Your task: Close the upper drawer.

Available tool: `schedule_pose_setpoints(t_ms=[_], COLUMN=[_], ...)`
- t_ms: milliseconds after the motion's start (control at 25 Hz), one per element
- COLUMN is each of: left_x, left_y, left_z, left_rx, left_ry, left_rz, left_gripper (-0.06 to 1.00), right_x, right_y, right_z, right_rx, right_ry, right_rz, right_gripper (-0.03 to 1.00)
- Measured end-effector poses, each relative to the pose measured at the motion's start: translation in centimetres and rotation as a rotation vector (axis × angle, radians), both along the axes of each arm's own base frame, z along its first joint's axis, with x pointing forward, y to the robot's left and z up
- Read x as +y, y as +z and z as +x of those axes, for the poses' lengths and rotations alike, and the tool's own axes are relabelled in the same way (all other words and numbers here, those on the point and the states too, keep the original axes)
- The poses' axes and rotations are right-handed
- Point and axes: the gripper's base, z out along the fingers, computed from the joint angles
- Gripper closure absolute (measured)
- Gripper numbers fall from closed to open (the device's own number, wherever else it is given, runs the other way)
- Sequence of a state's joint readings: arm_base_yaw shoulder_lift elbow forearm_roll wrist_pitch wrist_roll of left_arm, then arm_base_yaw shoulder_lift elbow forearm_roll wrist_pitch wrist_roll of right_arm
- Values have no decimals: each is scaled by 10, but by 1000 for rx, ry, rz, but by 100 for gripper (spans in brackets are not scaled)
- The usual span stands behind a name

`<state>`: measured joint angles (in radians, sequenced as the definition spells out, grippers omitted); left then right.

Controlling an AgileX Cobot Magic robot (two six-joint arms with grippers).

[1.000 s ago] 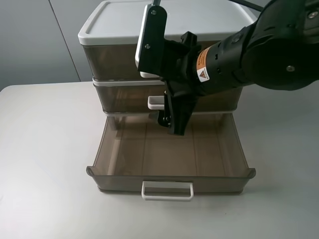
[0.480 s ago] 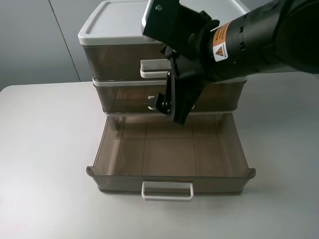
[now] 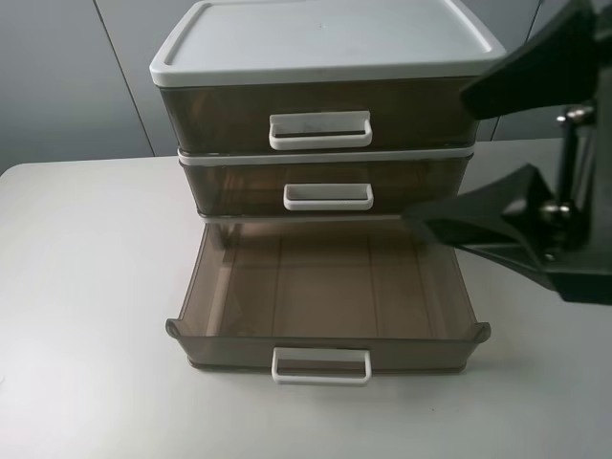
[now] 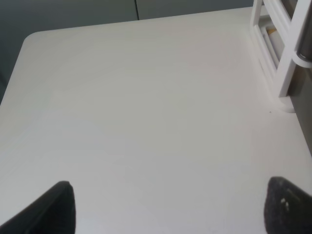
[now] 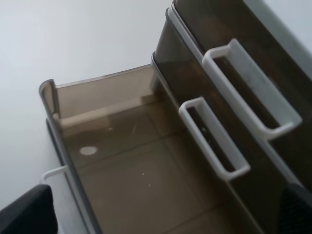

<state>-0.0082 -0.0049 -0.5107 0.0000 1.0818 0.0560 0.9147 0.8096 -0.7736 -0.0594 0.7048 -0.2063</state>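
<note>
The upper drawer (image 3: 320,131) is smoky brown with a wide white loop handle bearing grey scuffs. It sits pushed in, flush under the white lid (image 3: 320,38). It also shows in the right wrist view (image 5: 253,92). My right gripper (image 3: 442,155) is open and empty, off to the right of the cabinet front and touching nothing. Its dark fingertips (image 5: 27,212) show at the corners of the right wrist view. My left gripper (image 4: 173,214) is open and empty over bare table, and is out of the exterior view.
The middle drawer (image 3: 328,196) with a smaller clean handle is shut. The bottom drawer (image 3: 325,287) is pulled far out and empty, its handle (image 3: 321,366) near the table front. The cabinet's white frame (image 4: 287,63) stands beside my left gripper.
My right arm has pulled back from the cabinet front to the right, uncovering both upper handles. The upper drawer stays pushed in.
</note>
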Motion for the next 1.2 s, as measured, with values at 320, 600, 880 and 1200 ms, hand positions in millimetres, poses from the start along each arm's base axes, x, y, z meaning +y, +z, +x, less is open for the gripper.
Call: schedule_pose_setpoints(t_ms=[320, 600, 880, 1200], left_x=[0, 0, 0, 0], left_y=[0, 0, 0, 0], left_z=[0, 0, 0, 0], left_rx=[0, 0, 0, 0], left_ry=[0, 0, 1, 1], left_rz=[0, 0, -2, -2], left_gripper=[20, 20, 20, 20], right_x=[-75, -111, -124, -127], right_y=[-26, -38, -39, -42], right_z=[-59, -87, -96, -96], right_rx=[77, 23, -15, 35], right_ry=[-116, -124, -123, -166], right_rz=[222, 355, 430, 412], right_gripper=[29, 29, 29, 29])
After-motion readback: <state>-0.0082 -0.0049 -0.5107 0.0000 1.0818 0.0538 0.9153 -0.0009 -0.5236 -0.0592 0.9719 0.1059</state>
